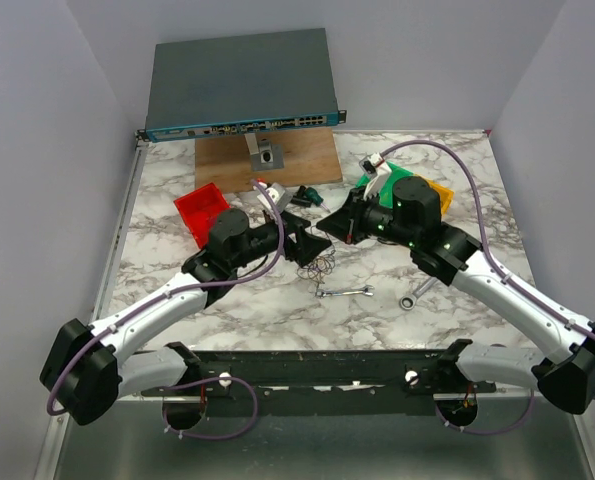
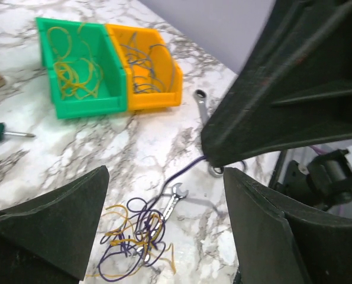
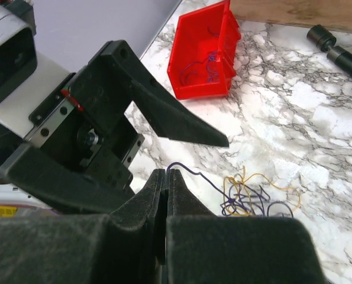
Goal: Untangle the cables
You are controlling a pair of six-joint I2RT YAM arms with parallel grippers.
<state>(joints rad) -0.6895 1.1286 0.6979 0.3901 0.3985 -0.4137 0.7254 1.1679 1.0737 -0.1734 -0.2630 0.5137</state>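
Marble worktop (image 1: pixel 247 312) carries everything. I see the left gripper (image 2: pixel 164 174) with fingers spread wide. On the right gripper (image 3: pixel 165 171), fingers pinch shut on one purple strand of the cables (image 2: pixel 134 236) (rest of the tangle lies mid-worktop, bunched against a small wrench (image 2: pixel 174 198)).

Tangled thin blue-and-yellow cables (image 1: pixel 318 268) lie on the white marble table (image 1: pixel 177 292), near the left gripper (image 1: pixel 317 246) and right gripper (image 1: pixel 339 230), a silver metal wrench (image 1: pixel 344 291) just beside

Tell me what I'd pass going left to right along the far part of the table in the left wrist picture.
Screwdriver, green bin, yellow bin, farther wrench. The loose cables lie nearer, overlapping the nearer wrench, so I skip them.
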